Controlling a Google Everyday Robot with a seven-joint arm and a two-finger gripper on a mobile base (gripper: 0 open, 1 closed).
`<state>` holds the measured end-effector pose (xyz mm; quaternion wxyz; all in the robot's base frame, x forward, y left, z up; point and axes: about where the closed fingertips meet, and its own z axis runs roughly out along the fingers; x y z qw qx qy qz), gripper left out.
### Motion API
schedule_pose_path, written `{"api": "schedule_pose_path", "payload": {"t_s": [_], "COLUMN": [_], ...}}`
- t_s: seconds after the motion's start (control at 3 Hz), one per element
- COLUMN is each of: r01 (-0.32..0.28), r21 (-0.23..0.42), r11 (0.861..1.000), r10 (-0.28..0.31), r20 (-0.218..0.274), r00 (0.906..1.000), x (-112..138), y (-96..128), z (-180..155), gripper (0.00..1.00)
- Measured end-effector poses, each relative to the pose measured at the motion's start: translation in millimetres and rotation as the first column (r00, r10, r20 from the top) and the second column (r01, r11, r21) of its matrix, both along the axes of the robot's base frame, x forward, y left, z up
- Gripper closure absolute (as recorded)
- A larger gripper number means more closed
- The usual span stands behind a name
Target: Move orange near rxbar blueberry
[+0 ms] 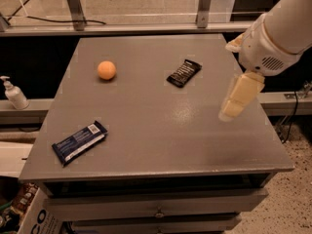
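Camera view shows the grey table point(161, 130), with the gripper point(241, 97) hanging above its right side, likely just starting its reach; open or closed, I cannot tell. The blue bar point(79, 142) lies farthest from it, the black bar point(184, 73) nearest, and the orange point(106, 69) well beyond, untouched.

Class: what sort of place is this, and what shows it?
Likely a robot test lab: a grey drawer cabinet serving as a table, a pump bottle beside it, and a cable on the floor behind. The gripper hangs above the cabinet's right side.
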<state>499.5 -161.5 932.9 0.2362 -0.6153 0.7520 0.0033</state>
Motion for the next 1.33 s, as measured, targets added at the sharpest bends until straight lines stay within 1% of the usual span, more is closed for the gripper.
{"api": "schedule_pose_path", "payload": {"t_s": [0.33, 0.67, 1.0, 1.33], "r01": [-0.036, -0.083, -0.120, -0.121], "r21": [0.097, 0.185, 0.304, 0.304], "r11": [0.995, 0.979, 0.945, 0.945], "r10": [0.035, 0.085, 0.138, 0.138], "r20": [0.010, -0.004, -0.036, -0.036], "r00": [0.9993, 0.9964, 0.9898, 0.9898], "x": [30.2, 53.6, 70.7, 70.6], "y": [22.7, 49.5, 85.7, 85.7], "z": [-21.2, -40.5, -59.7, -59.7], "gripper": [0.00, 0.00, 0.00, 0.00]}}
